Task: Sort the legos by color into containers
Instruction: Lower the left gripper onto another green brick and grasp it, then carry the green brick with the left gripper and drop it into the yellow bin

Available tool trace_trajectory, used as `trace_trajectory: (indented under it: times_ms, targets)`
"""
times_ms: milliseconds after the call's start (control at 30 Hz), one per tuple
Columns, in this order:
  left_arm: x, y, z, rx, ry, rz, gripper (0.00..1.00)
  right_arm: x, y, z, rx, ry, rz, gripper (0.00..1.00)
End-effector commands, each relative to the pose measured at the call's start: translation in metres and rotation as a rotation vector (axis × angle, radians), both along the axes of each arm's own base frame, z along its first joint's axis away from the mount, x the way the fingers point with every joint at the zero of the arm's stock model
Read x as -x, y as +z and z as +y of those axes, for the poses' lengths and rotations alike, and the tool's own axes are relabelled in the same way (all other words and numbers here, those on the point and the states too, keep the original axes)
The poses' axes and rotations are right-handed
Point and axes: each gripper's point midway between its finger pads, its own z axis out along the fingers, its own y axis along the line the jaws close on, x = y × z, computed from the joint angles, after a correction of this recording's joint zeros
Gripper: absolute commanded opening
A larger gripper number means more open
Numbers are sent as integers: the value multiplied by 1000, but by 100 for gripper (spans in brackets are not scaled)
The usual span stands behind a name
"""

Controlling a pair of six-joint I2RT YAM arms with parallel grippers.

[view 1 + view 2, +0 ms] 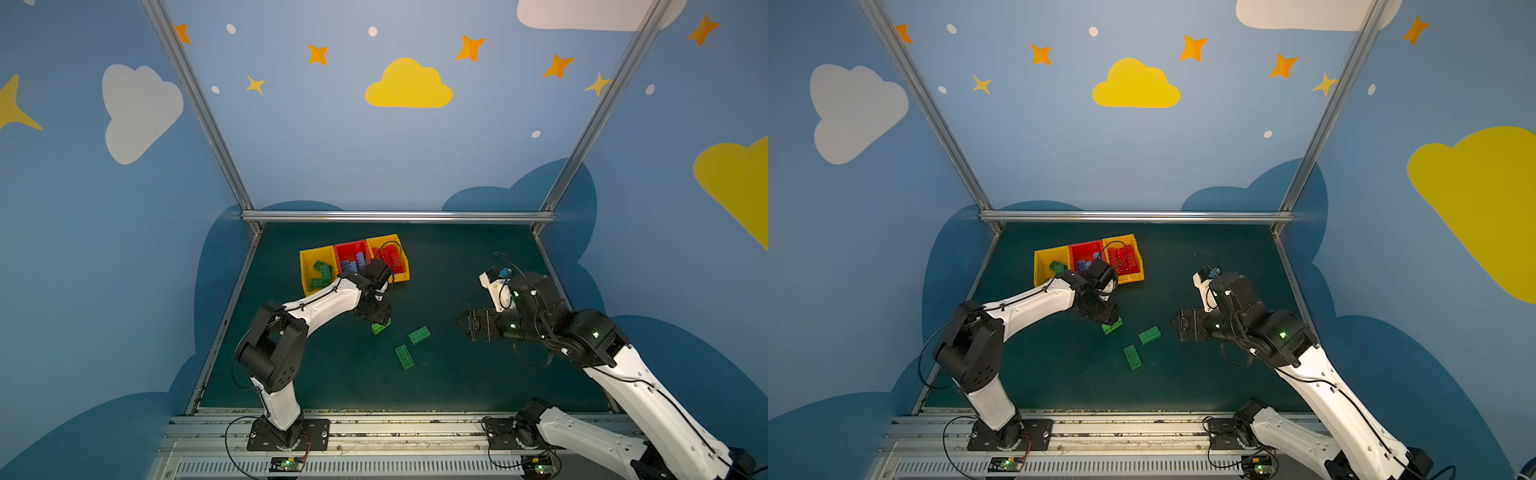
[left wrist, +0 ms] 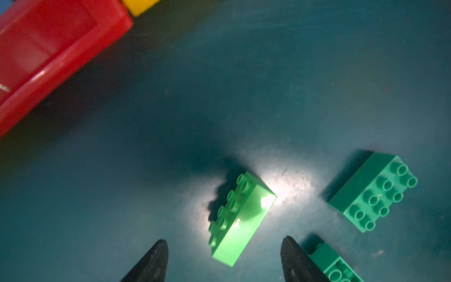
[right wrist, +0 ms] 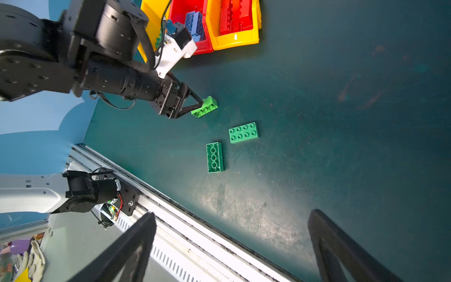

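In both top views the left arm reaches forward, elbow raised and wrist pitched down, placing the left hand (image 1: 380,322) over a light green studded plastic brick (image 1: 380,328). The brick lies on the dark green tabletop (image 1: 457,257) just in front of the joined yellow-red-yellow plastic bins (image 1: 305,274). The right arm holds the right hand (image 1: 459,322) level, pointing toward the middle.

In the left wrist view, the black fingers (image 2: 156,258) stand apart and flank the brick's near end without contact.

In the right wrist view, the right hand's fingers (image 3: 136,244) stand wide apart over bare tabletop.
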Motion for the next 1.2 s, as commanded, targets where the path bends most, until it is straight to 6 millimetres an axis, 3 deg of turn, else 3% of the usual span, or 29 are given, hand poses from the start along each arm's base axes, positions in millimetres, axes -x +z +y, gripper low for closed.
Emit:
trace_trajectory:
  times_ms: [0,200,400,667,767,933,1033,1167]
  targets:
    - [-4,-11,-11,11,-34,-2,73,6,-4,-9,22,-26,17,95]
    - [-5,-33,-19,-16,-63,49,71,7,-2,-15,32,-42,6,95]
    - [6,-45,-9,-42,-47,76,63,5,-3,-19,50,-56,-6,95]
    - [14,-54,3,-91,-28,110,23,-7,-5,-7,81,-15,-9,95]
    - [13,-46,8,-111,-14,99,20,-14,-4,1,83,5,-13,95]
    - [-3,-8,25,-141,56,40,18,-25,-2,18,71,48,-14,95]
    - [-23,24,49,-129,149,-11,18,-33,0,29,66,73,-14,95]
    - [-50,59,95,-97,315,-65,19,-47,6,48,43,113,-22,95]
